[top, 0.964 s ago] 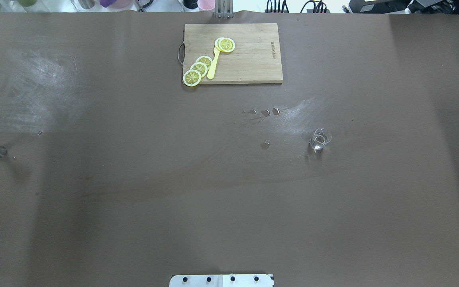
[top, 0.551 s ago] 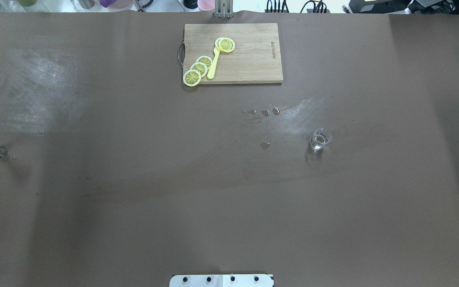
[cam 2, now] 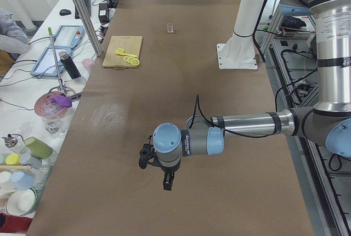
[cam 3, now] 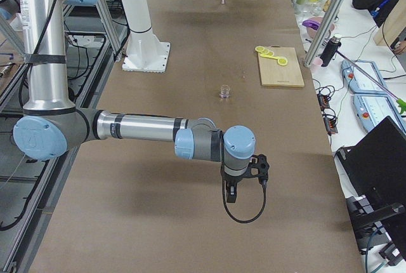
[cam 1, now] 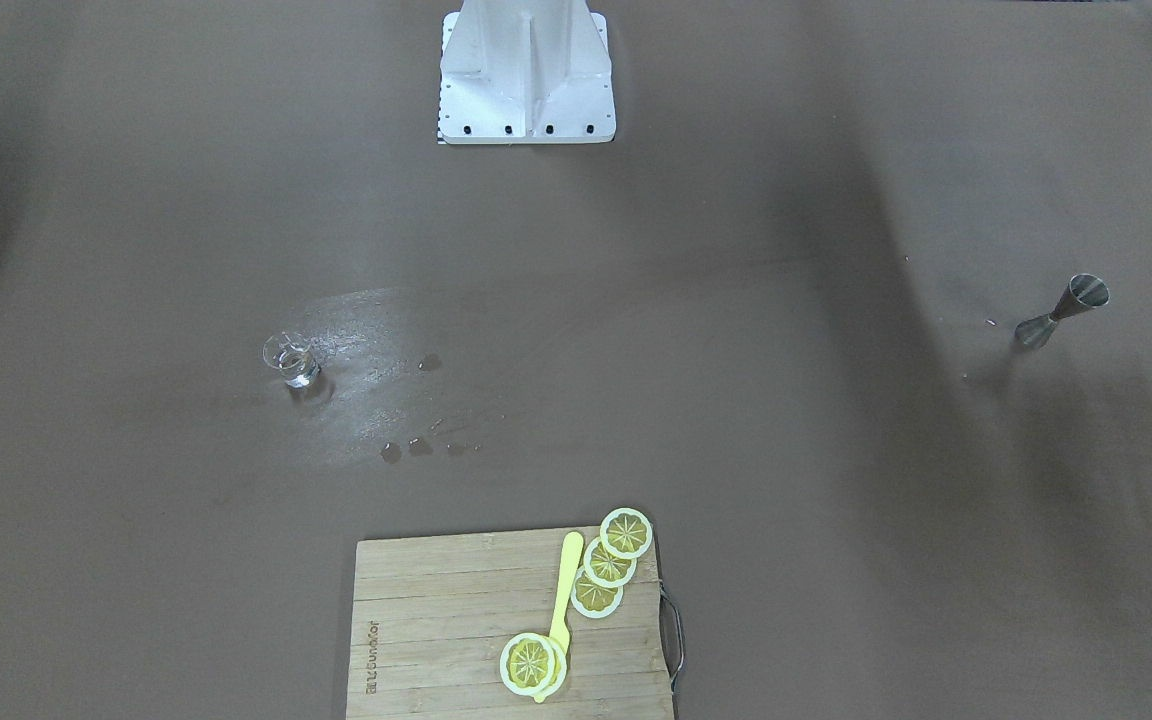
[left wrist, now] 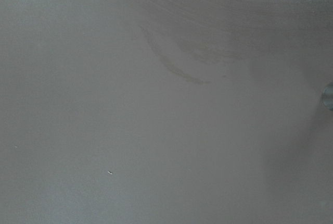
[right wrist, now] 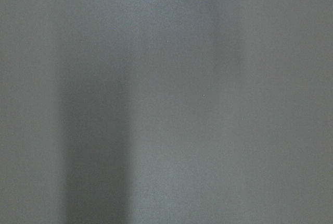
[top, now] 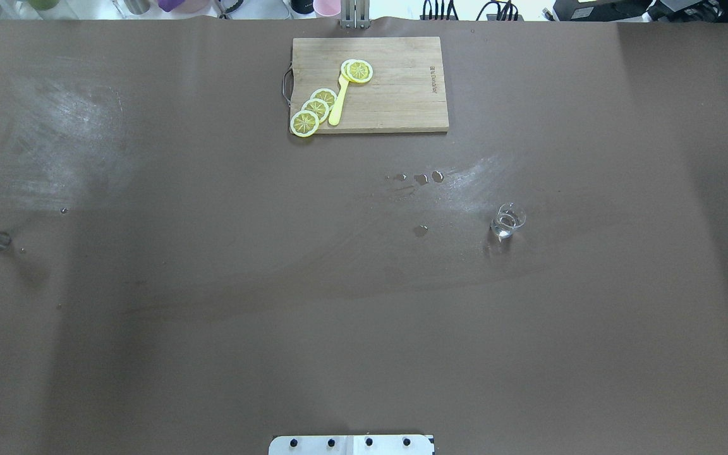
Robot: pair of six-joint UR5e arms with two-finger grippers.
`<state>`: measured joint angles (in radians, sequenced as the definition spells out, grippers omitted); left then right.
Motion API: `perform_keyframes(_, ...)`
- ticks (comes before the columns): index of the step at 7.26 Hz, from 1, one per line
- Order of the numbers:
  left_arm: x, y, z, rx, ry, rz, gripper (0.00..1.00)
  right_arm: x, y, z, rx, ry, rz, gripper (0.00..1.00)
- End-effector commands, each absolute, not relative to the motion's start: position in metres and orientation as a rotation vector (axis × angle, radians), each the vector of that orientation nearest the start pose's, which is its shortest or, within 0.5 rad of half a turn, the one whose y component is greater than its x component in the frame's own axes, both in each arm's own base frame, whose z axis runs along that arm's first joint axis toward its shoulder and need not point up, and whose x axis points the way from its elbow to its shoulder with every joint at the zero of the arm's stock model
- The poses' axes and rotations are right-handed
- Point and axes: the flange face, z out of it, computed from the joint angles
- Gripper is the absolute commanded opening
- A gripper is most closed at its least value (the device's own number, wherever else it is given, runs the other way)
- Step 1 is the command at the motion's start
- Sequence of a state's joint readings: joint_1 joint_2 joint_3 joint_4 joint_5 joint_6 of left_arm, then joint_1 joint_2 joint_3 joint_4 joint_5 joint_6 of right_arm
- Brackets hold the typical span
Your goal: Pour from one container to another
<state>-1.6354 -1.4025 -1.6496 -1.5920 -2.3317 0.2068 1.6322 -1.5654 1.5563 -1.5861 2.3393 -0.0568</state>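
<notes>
Glass [top: 507, 220] upright (clear), jigger [cam 1: 1062, 311] well apart

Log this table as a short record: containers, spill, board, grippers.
beaker: small clear glass beaker, upright, robot's right half of brown table
jigger: steel hourglass-shaped jigger, upright, far left end
spill: wet drops between beaker and board
board: wooden cutting board bearing lemon slices, yellow plastic utensil
left gripper: above bare table, open or shut unclear
right gripper: above bare table, open or shut unclear
</notes>
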Motion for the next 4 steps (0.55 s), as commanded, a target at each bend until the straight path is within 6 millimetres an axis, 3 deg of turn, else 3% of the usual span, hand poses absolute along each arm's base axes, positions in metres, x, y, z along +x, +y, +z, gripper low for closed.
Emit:
perform_keyframes(1, -0.0911, -0.4085, 0.6965, 0.036, 0.763, 0.107, 0.98, 0.0942, -0.4888, 0.6680, 0.018, -0.769, 0.016, 1.00)
perform_keyframes(4, -0.0909, -0.4079, 0.6997, 0.033, 0.767, 0.107, 0.98, 0.0944, -0.4928, 0.6641, 0.019, -0.770, 0.015, 1.00)
